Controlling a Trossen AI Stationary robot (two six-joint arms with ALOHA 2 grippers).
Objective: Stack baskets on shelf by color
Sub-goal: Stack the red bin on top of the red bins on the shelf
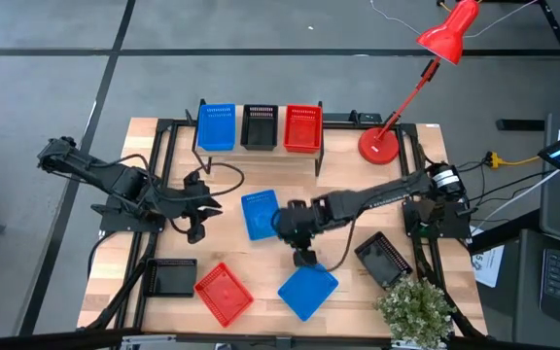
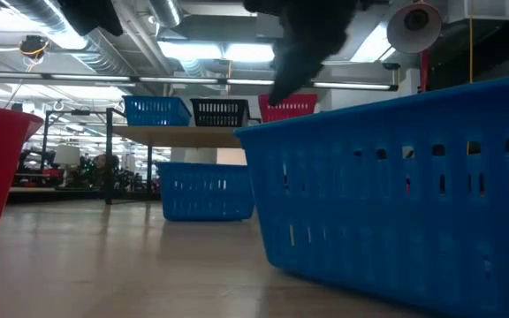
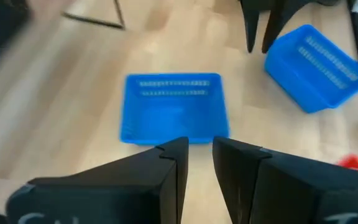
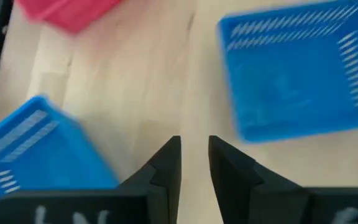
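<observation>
On the shelf (image 1: 261,151) at the far side stand a blue basket (image 1: 217,126), a black basket (image 1: 258,126) and a red basket (image 1: 302,128), side by side. A blue basket (image 1: 259,214) rests flat on mid-table. A second blue basket (image 1: 307,290) sits turned askew near the front edge. My left gripper (image 1: 207,209) hovers left of the middle blue basket (image 3: 173,109), part open and empty. My right gripper (image 1: 299,251) hangs between the two blue baskets, fingers (image 3: 260,25) pointing down, part open and empty. In the low view the right gripper (image 2: 307,44) stands above the near blue basket (image 2: 396,185).
A red basket (image 1: 224,292) and a black basket (image 1: 173,277) lie near the front left. Another black basket (image 1: 385,258) lies front right beside a potted plant (image 1: 416,306). A red desk lamp (image 1: 382,141) stands at the shelf's right end. Bare wood shows between the two blue baskets.
</observation>
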